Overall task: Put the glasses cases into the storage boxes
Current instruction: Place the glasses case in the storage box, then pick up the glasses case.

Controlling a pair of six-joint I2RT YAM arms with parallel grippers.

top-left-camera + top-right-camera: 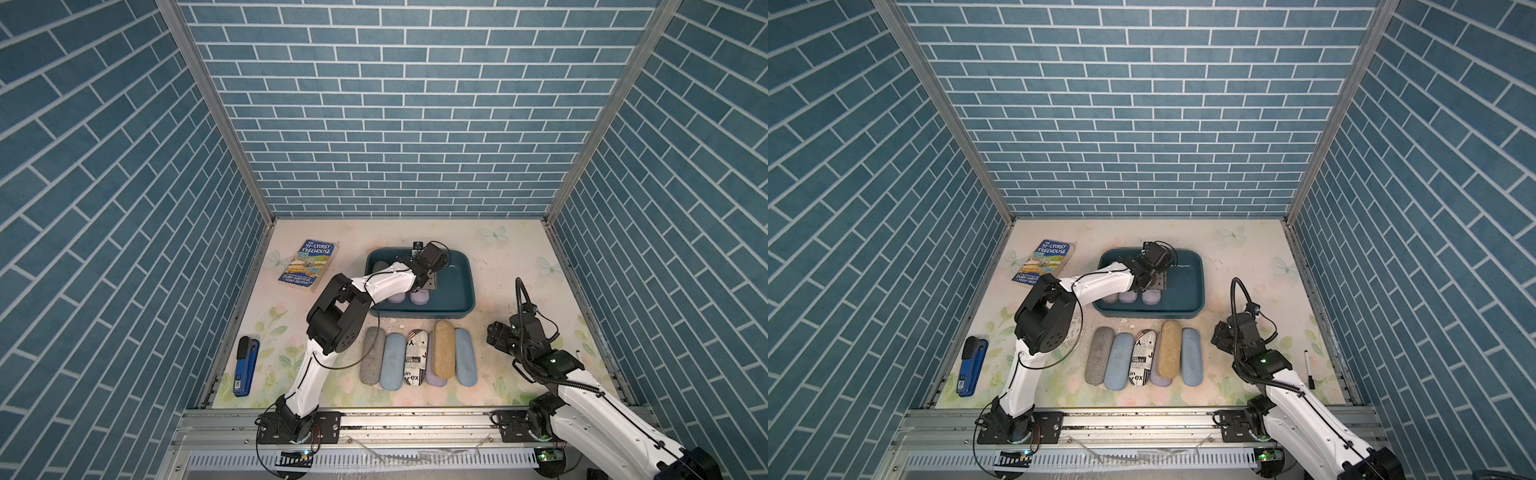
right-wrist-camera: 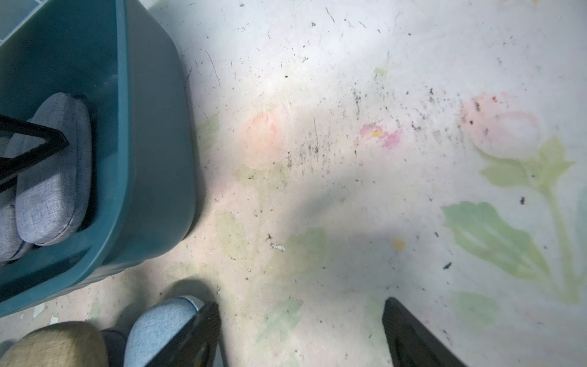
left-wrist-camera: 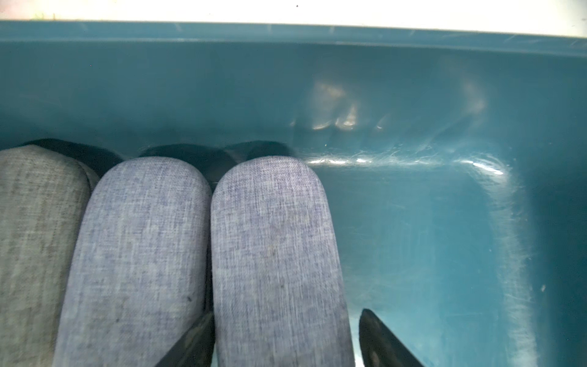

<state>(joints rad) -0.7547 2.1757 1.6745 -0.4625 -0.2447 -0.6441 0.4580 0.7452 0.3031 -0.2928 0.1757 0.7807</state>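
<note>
Glasses case (image 3: 276, 254), lavender woven fabric, round-ended; glossy teal tub (image 3: 413, 79)

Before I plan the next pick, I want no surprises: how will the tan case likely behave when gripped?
The tan case probably stays stiff: it keeps its rounded oblong shape while lying on the lavender case. Its woven fabric likely gives decent friction. Perched there, it may rock or slide if pushed sideways.

Left arm (image 1: 309, 374) and right arm (image 1: 582, 395): glossy white moulded link shells (image 1: 386, 286) between blocky matte-black joint housings (image 1: 332, 322), ribbed black cable conduit (image 1: 518, 291) arching off the right one, small green indicator light (image 1: 552, 360) lit.
</note>
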